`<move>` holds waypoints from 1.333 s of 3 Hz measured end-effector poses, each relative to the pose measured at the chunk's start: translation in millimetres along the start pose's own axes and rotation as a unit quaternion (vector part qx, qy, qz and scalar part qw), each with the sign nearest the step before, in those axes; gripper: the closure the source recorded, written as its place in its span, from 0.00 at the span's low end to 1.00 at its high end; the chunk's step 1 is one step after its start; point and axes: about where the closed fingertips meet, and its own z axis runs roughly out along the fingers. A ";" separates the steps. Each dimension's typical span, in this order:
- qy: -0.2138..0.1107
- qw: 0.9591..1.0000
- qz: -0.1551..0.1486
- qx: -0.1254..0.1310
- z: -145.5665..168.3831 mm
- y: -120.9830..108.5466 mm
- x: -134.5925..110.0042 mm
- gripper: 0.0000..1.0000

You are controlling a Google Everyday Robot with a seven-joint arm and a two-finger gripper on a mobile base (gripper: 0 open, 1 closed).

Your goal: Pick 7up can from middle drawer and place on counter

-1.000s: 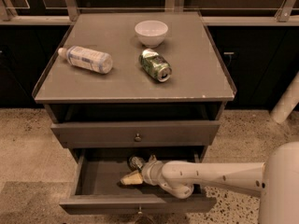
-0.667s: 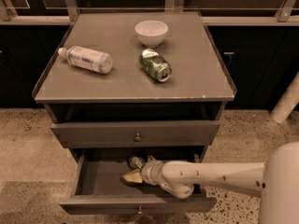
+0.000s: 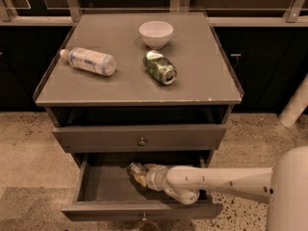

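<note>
Since a second ago the gripper point(image 3: 141, 177) has partly closed, so its pale tip now sits right against the 7up can point(image 3: 134, 168) instead of jutting out over the drawer floor. I see the can as a small rounded shape, greenish with a dull silver end, near the back of the open middle drawer point(image 3: 103, 186). Whether the gripper is clamped on it or merely touching it, I cannot tell. The smooth white arm point(image 3: 216, 181) reaches in from the right, with a bulbous joint resting low over the drawer's front wall.

The drawer is shallow, with a flat matte grey floor, low sides and a small metal knob point(image 3: 143, 219) at the front. The drawer above point(image 3: 96, 137) is shut. On the flat grey counter point(image 3: 120, 85) a round white bowl point(image 3: 156, 33) stands upright, a clear plastic bottle point(image 3: 89, 60) lies on its side at the left, and a dented green can point(image 3: 160, 67) lies just in front of the bowl.
</note>
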 end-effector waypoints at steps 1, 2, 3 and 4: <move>0.000 1.000 0.000 0.000 0.0 0.0 0.0 0.90; 0.000 1.000 0.000 0.000 0.0 0.0 0.0 1.00; 0.000 1.000 0.000 0.000 0.0 0.0 0.0 1.00; -0.006 1.000 0.009 -0.011 -5.3 -7.9 -1.2 1.00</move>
